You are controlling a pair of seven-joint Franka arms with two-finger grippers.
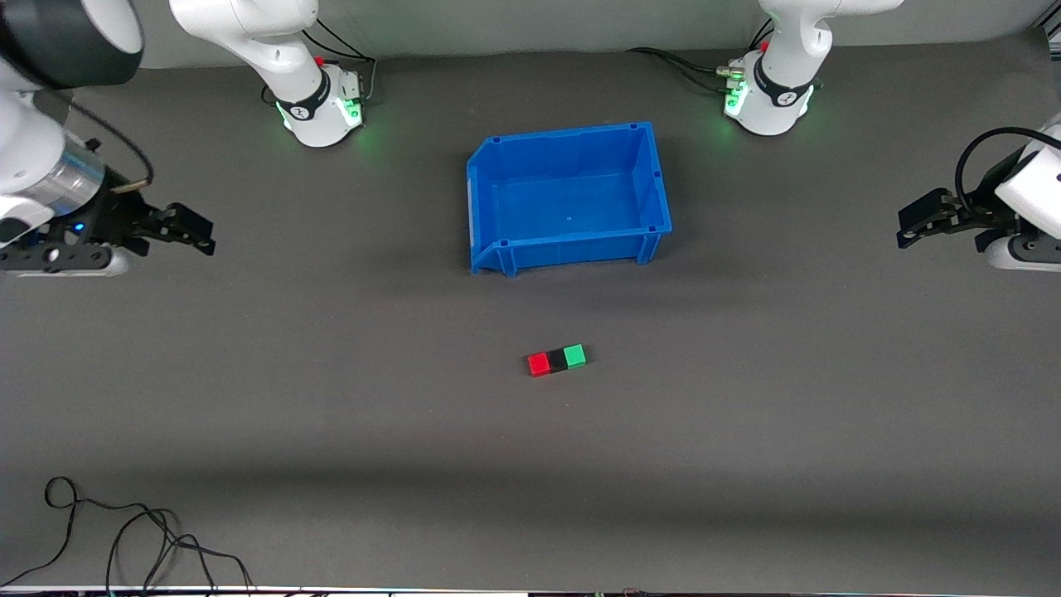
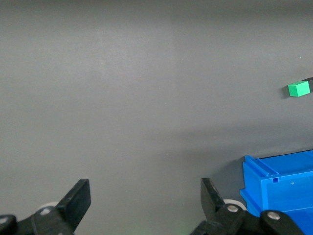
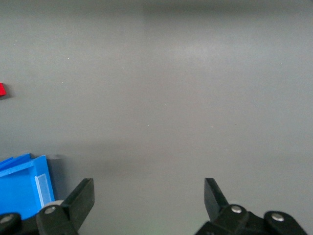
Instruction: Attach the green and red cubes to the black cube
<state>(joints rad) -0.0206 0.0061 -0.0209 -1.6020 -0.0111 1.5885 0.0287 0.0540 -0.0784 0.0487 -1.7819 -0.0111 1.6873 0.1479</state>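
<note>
The red cube [image 1: 539, 364], the black cube [image 1: 557, 361] and the green cube [image 1: 574, 356] sit in one touching row on the table, nearer the front camera than the blue bin [image 1: 489, 199]. The black cube is in the middle, red toward the right arm's end, green toward the left arm's. My left gripper [image 1: 905, 230] is open and empty over the table's left-arm end. My right gripper [image 1: 203, 234] is open and empty over the right-arm end. The green cube [image 2: 298, 89] shows in the left wrist view, a sliver of red cube [image 3: 2, 90] in the right wrist view.
The open blue bin has nothing in it and stands mid-table between the arm bases; it also shows in the left wrist view [image 2: 274, 183] and the right wrist view [image 3: 19, 188]. A loose black cable [image 1: 124, 539] lies at the table's near edge, at the right arm's end.
</note>
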